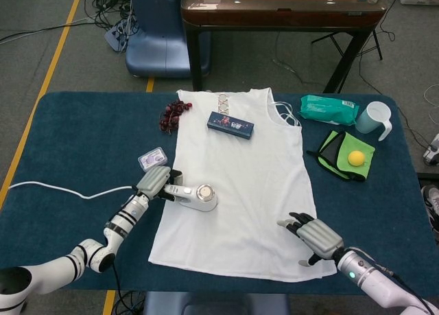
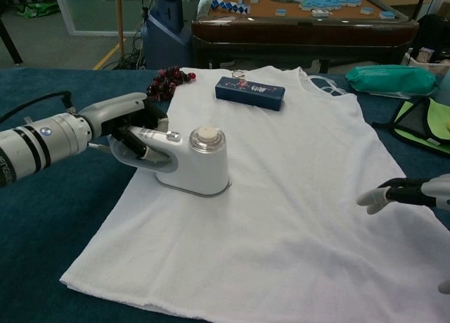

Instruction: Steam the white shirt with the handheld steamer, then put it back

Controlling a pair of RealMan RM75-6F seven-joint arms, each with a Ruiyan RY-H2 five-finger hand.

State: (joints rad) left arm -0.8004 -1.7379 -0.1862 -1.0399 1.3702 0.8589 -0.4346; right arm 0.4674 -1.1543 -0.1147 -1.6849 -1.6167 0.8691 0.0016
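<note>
The white shirt (image 1: 240,184) (image 2: 281,189) lies flat in the middle of the blue table. A white handheld steamer (image 1: 199,197) (image 2: 190,161) stands on the shirt's left side, its base down on the cloth. My left hand (image 1: 155,182) (image 2: 119,119) grips its handle from the left. A white cord (image 1: 62,190) trails left from the steamer across the table. My right hand (image 1: 314,237) (image 2: 394,194) hovers over the shirt's lower right corner, fingers spread, holding nothing.
A dark blue box (image 1: 230,124) (image 2: 250,92) lies on the shirt near the collar. Dark red beads (image 1: 174,114) and a small clear case (image 1: 152,158) sit left of the shirt. At the right are a teal pack (image 1: 329,109), a mug (image 1: 376,119) and a green cloth (image 1: 346,157) with a yellow ball (image 1: 355,158).
</note>
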